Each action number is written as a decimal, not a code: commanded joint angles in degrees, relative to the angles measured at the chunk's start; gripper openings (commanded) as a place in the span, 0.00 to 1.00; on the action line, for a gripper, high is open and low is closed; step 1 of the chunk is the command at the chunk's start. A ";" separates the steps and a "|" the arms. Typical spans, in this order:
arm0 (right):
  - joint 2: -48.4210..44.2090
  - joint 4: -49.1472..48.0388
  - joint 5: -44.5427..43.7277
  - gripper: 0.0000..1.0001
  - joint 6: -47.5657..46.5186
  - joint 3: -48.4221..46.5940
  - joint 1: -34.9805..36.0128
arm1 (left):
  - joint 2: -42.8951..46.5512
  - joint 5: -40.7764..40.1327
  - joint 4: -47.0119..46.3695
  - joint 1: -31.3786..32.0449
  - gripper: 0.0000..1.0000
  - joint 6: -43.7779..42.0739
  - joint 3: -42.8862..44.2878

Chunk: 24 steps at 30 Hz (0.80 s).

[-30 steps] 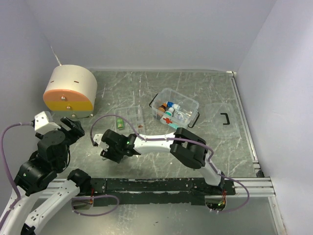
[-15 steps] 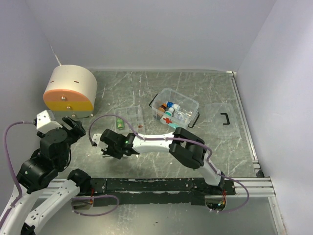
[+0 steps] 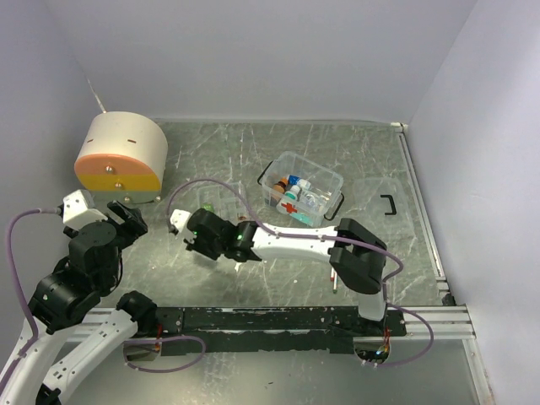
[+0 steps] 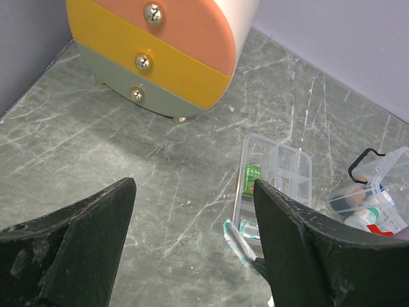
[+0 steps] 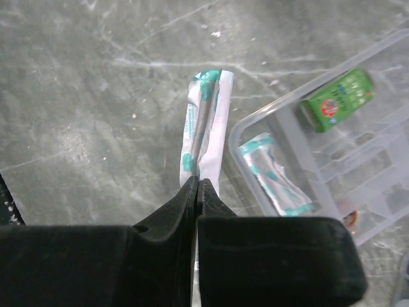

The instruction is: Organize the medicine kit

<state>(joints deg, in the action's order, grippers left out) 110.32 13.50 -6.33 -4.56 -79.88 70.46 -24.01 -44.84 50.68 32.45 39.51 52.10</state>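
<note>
At the right wrist, unlike overhead, fingers (image 5: pixel 160 233) pinch a teal packet (image 5: pixel 206 121).

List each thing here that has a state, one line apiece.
left gripper, open, empty.
right gripper, shut on the teal-striped packet.
drawer unit, all three drawers closed.
clear organizer, uncovered, green box and second packet inside.
medicine bin, lid off, filled.
bin lid, lying flat, apart from the bin.
</note>
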 commanded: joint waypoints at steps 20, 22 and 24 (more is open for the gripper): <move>-0.20 9.23 11.46 0.00 -18.85 -1.19 -9.54 | -1.30 -2.12 0.77 0.02 0.85 0.77 0.30; 0.93 10.17 10.70 0.00 -19.68 -1.65 -9.57 | -1.57 -2.10 0.87 -0.05 0.85 0.80 0.31; 1.93 10.68 9.53 0.00 -20.49 -2.04 -9.78 | -1.81 -2.22 1.02 0.00 0.85 0.92 0.31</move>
<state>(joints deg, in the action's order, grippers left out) 109.56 21.06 2.22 -21.69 -79.94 60.51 -25.15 -45.30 50.92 32.45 39.99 52.10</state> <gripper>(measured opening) 0.004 0.850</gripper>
